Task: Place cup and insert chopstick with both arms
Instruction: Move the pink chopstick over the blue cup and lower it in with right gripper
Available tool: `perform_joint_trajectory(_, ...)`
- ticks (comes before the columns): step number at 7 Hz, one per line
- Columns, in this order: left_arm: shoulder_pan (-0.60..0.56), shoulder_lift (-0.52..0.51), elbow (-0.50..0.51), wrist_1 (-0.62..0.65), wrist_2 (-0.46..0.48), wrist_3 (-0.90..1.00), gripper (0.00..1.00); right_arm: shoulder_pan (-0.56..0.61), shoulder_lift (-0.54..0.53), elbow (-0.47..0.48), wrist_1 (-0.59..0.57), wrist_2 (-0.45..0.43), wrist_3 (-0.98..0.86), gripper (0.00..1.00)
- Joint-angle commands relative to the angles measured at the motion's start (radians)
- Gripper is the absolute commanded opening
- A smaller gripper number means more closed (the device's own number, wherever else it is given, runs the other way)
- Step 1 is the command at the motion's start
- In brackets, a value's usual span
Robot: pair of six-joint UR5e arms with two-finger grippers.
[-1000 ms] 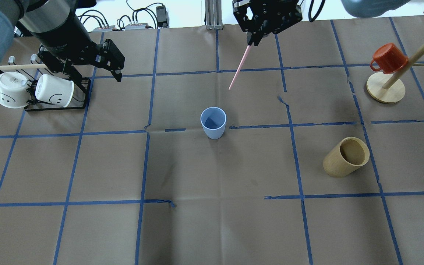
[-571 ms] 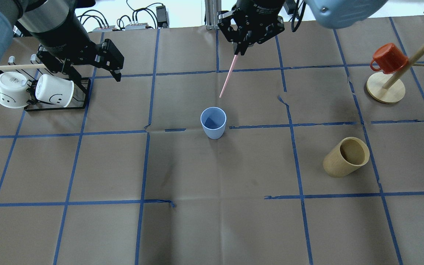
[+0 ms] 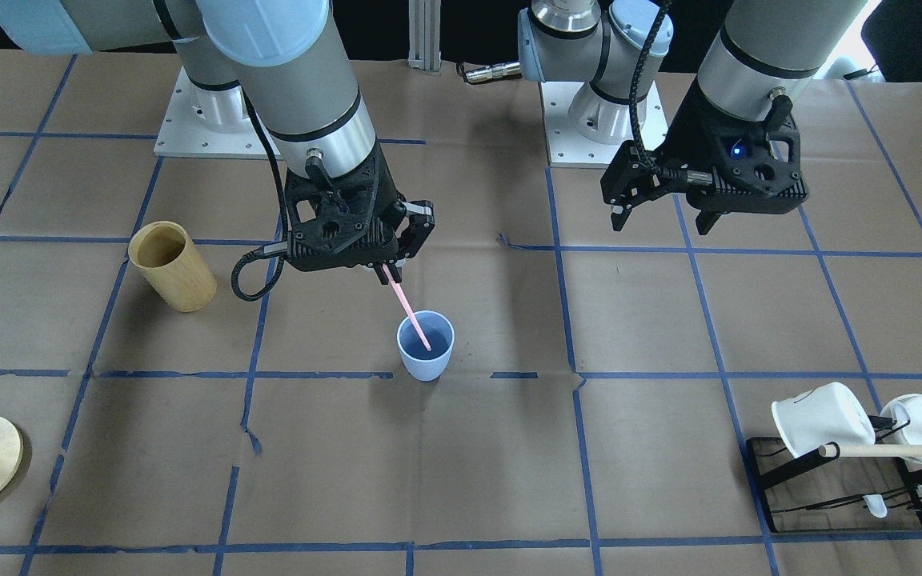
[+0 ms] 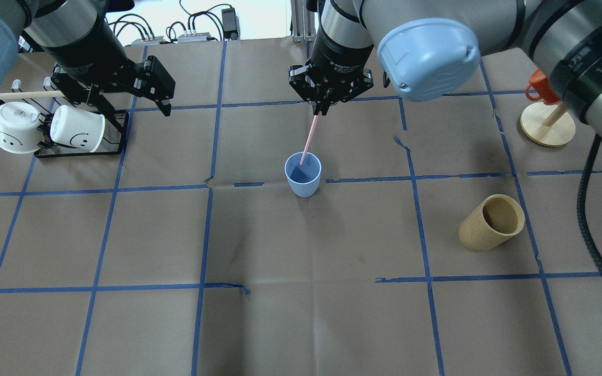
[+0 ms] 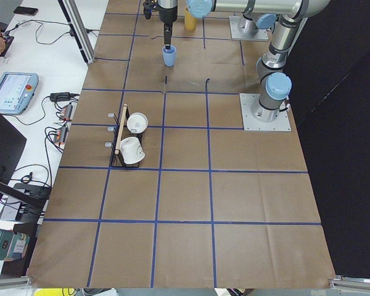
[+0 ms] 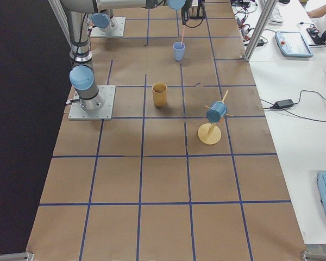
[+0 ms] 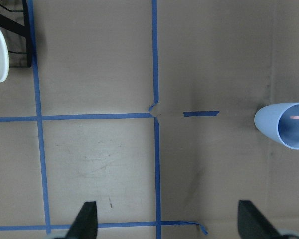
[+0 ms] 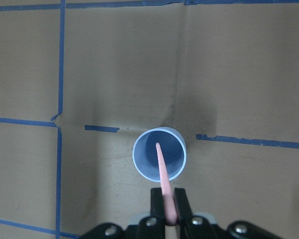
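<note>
The light-blue cup [image 4: 302, 175] stands upright near the table's middle; it also shows in the front view [image 3: 426, 352]. My right gripper [image 4: 324, 108] is shut on the top end of the pale-pink chopstick [image 4: 309, 137] and holds it tilted into the cup. In the right wrist view the chopstick [image 8: 163, 177] points into the cup's mouth [image 8: 159, 154]. Its lower tip [image 3: 427, 344] sits inside the rim. My left gripper [image 3: 661, 222] is open and empty, hovering well to the cup's left. The left wrist view shows the cup [image 7: 284, 124] at the right edge.
A tan wooden cup [image 4: 491, 222] stands to the right of the blue cup. A wooden mug tree [image 4: 547, 124] with a red mug is at the far right. A black rack [image 4: 79, 149] with two white cups sits at the far left, under my left arm.
My right arm has moved toward the cup with the chopstick. The stick's tip went from well beyond the cup to inside its mouth. The left arm has not moved.
</note>
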Motion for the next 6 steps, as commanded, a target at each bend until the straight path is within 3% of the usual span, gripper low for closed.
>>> perform_joint_trajectory(1, -0.001, -0.003, -0.001, 0.006, -0.001, -0.001, 1.00, 0.001, 0.010, 0.072, -0.096, 0.000, 0.002, 0.08)
perform_joint_trajectory(3, -0.003, 0.008, -0.003, -0.003, 0.002, 0.001, 1.00, 0.001, 0.012, 0.082, -0.112, 0.003, 0.010, 0.12)
perform_joint_trajectory(4, 0.002, 0.009, -0.003, -0.003, 0.000, 0.002, 1.00, 0.001, 0.020, 0.085, -0.112, 0.007, 0.013, 0.37)
perform_joint_trajectory(5, 0.000, 0.008, -0.003, 0.000, -0.001, -0.001, 1.00, 0.001, 0.024, 0.085, -0.114, 0.013, 0.013, 0.72)
perform_joint_trajectory(6, -0.001, 0.009, -0.003, 0.000, 0.000, -0.001, 1.00, 0.001, 0.023, 0.082, -0.115, 0.013, 0.011, 0.76)
